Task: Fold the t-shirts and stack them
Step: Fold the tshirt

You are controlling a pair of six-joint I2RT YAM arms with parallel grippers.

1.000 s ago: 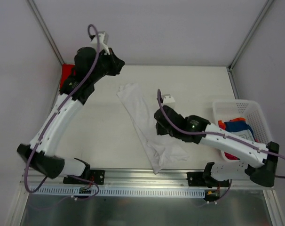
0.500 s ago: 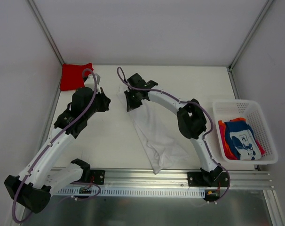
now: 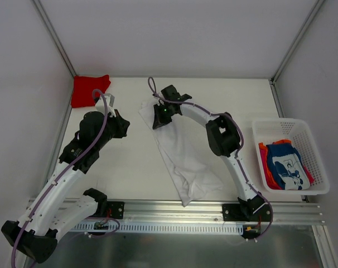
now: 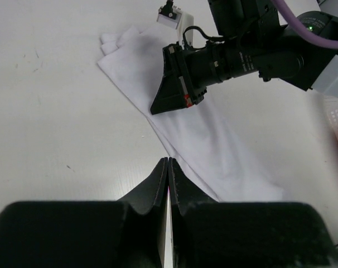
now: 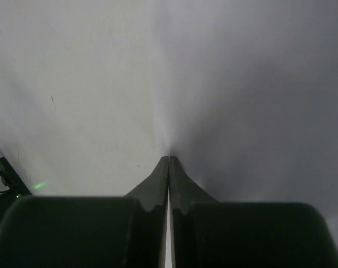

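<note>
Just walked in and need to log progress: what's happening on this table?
The right gripper, shut, has its tips down at the far end of the white t-shirt, which lies as a long strip mid-table. The left gripper, also shut, holds nothing beside it. A folded red t-shirt sits in the far left corner; the blue t-shirt and orange-red t-shirt are in the basket at right.
</note>
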